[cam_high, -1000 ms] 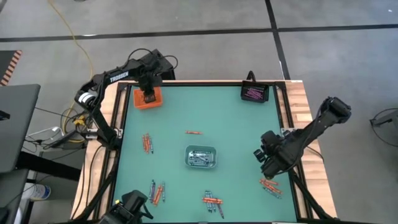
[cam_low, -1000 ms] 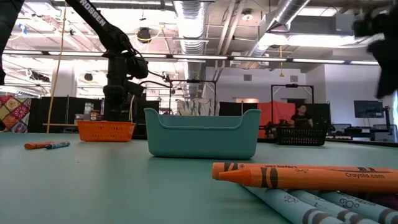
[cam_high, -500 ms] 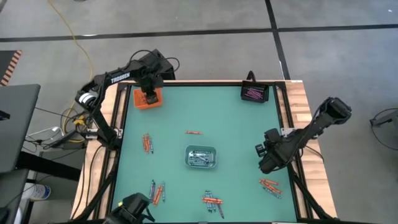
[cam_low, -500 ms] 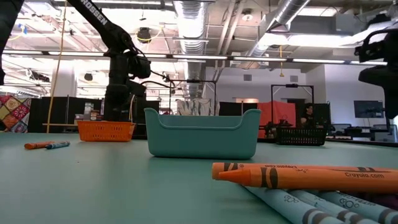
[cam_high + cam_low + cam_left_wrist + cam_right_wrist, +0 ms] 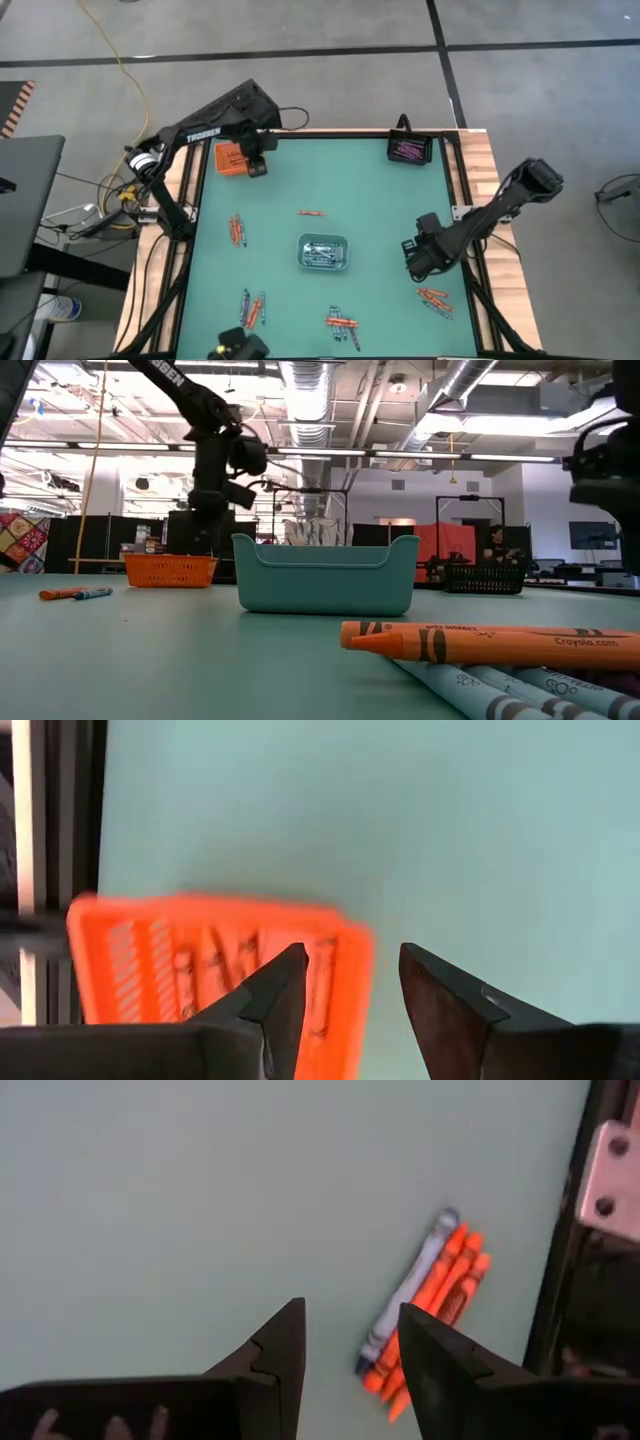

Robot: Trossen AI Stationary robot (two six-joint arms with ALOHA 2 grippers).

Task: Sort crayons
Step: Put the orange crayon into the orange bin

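Observation:
Crayons lie in small groups on the green table: orange and grey-blue ones (image 5: 433,297) at the near right, others at the left (image 5: 237,230), near left (image 5: 252,307), near middle (image 5: 342,322), and one alone (image 5: 312,213). My left gripper (image 5: 352,982) hangs open and empty, pointing down just past the right edge of the orange tray (image 5: 215,965), far left. My right gripper (image 5: 350,1340) is open and empty above bare table, with the near-right crayon group (image 5: 425,1315) a little beyond its fingers.
A teal tray (image 5: 323,252) with crayons stands mid-table. A black tray (image 5: 408,150) with purple crayons is at the far right corner. In the low view, orange and grey-blue crayons (image 5: 480,645) lie close to the camera. A person shows in the room far behind.
My left gripper has moved from above the orange tray toward the table's right edge and now hangs beside the tray. My right gripper has sunk a little and rolled, shifting slightly toward the table's near edge, closer to the near-right crayons.

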